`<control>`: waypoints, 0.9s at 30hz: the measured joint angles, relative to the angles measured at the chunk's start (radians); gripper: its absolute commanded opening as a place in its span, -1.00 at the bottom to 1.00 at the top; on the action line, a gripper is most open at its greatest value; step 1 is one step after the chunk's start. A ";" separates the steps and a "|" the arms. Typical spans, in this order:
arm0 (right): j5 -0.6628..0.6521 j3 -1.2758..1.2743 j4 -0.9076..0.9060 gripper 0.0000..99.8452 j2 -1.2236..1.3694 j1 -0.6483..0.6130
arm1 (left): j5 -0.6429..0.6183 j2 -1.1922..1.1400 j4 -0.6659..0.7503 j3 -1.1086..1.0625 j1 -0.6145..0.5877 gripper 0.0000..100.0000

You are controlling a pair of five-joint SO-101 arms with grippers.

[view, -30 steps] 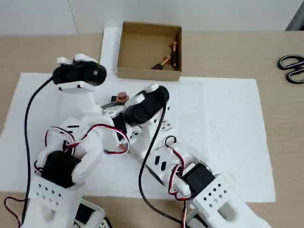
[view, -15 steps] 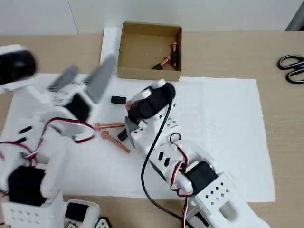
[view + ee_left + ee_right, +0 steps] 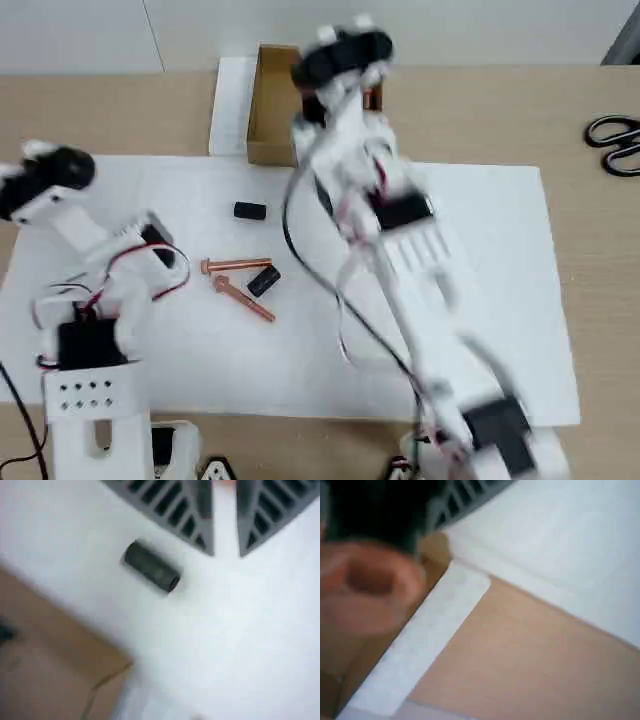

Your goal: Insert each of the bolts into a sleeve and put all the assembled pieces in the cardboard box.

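Observation:
My right gripper (image 3: 338, 78) hangs over the cardboard box (image 3: 268, 112), shut on a copper bolt (image 3: 370, 585) in a black sleeve, seen blurred in the right wrist view. An assembled piece (image 3: 372, 97) lies inside the box. On the white sheet lie two loose copper bolts (image 3: 235, 265) (image 3: 243, 298), a black sleeve (image 3: 264, 280) between them and another black sleeve (image 3: 250, 211) nearer the box. My left arm (image 3: 100, 240) stands at the sheet's left side. The left gripper (image 3: 226, 550) is slightly open and holds nothing, a short way from that sleeve (image 3: 150, 570).
The white sheet (image 3: 480, 280) covers most of the wooden table. Scissors (image 3: 615, 140) lie at the far right edge. The box corner (image 3: 60, 655) shows in the left wrist view.
The left gripper let go of the piece and the left arm pulled back to the left. The right arm swung from the middle of the sheet to above the box, carrying the piece.

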State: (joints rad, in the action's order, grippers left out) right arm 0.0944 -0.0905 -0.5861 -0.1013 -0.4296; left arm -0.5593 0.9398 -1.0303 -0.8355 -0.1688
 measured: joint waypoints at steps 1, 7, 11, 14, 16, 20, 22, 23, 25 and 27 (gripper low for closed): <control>0.000 0.114 -0.021 -0.99 0.103 0.008 | 0.000 0.000 0.025 -0.054 0.000 -0.99; 0.000 0.842 -0.170 -0.99 0.755 0.049 | 0.000 0.000 0.253 -0.388 0.040 -0.99; 0.000 1.310 -0.313 -0.99 1.117 0.063 | 0.000 0.000 0.331 -0.520 0.118 -0.99; 0.000 1.557 -0.359 -0.99 1.316 0.087 | 0.000 0.000 0.353 -0.532 0.149 -0.99; 0.000 1.625 -0.361 -0.99 1.384 0.107 | 0.000 0.000 0.354 -0.537 0.178 -0.99; 0.012 1.646 -0.361 -0.99 1.425 0.137 | 0.000 0.000 0.356 -0.540 0.210 -0.99; 0.032 1.651 -0.356 -0.99 1.435 0.144 | 0.000 0.000 0.356 -0.540 0.213 -0.99; 0.040 1.653 -0.348 -0.98 1.441 0.149 | 0.000 0.000 0.356 -0.540 0.216 -0.99; 0.046 1.662 -0.338 -0.97 1.468 0.152 | 0.000 0.000 0.356 -0.540 0.216 -0.99; 0.046 1.668 -0.328 -0.90 1.505 0.157 | 0.000 0.000 0.356 -0.540 0.218 -0.99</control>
State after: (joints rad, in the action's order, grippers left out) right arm 0.1404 1.5773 -0.9145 1.4039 -0.2731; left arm -0.5593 0.9398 -0.6743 -1.3755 0.0491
